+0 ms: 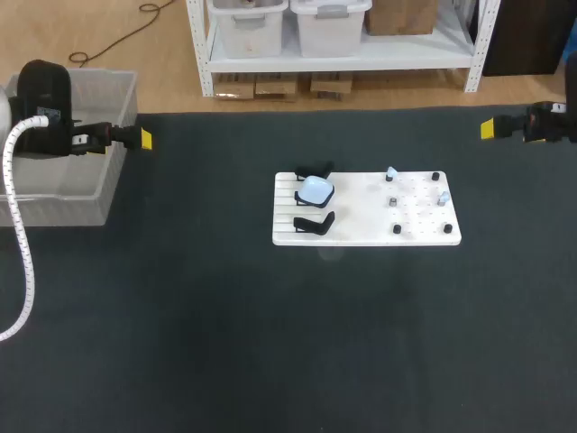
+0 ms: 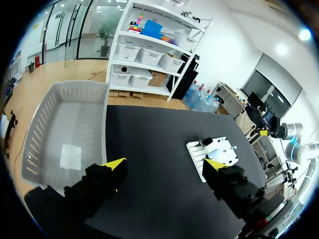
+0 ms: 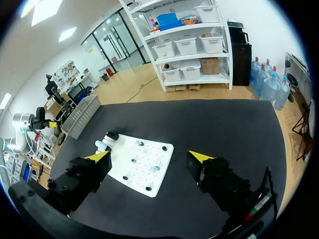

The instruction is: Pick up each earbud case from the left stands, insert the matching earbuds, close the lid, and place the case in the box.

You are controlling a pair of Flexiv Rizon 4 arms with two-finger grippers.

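**A:** Where do the robot's hands stand?

**B:** The left hand (image 2: 164,165) hangs released and empty at the left edge of the dark worktop (image 1: 270,343), just beside the translucent grey plastic box (image 2: 45,124). The right hand (image 3: 149,157) is spread wide too, holding nothing, off at the far right edge.

**A:** And the case?

**B:** One pale blue rounded earbud case (image 1: 315,189) sits on the black stands (image 1: 314,223) at the left of the white perforated board (image 1: 361,236), well apart from both hands. The nearer stand looks bare. Small pale blue earbuds (image 1: 391,172) rest among the pegs to the right.

**A:** How far along, then?

**B:** For this case nothing looks begun. Picking, loading, closing and boxing are all left. A pale patch lies in the box, and whether it is a finished case cannot be told.
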